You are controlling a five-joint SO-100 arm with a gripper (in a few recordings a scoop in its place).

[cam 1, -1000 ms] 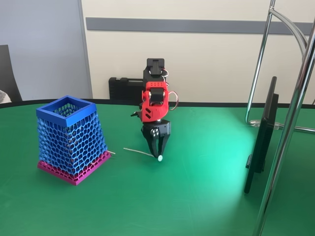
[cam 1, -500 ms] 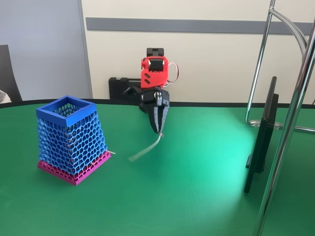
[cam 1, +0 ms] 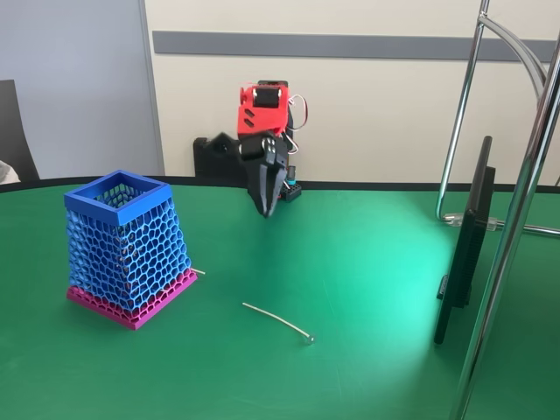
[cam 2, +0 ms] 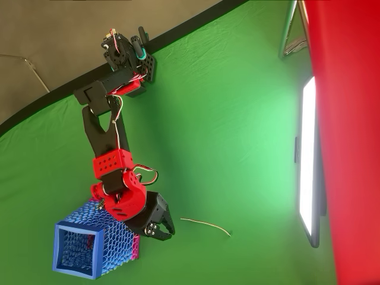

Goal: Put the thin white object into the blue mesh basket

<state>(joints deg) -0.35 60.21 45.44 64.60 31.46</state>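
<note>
Although the gripper [cam 1: 266, 208] hangs high above the table with its jaws closed or nearly so on nothing, the strand [cam 1: 277, 320] lies loose on the green cloth [cam 1: 367, 289], well apart from it. In the overhead view the strand [cam 2: 206, 224] rests nearer the camera than the gripper [cam 2: 159, 228], and a little way from the basket [cam 2: 89, 248]. The basket [cam 1: 129, 241] stands upright with nothing white visible inside, so the task seems barely begun: the strand has yet to be carried over the blue rim and dropped in. No brand, label or readable writing shows on any part.
</note>
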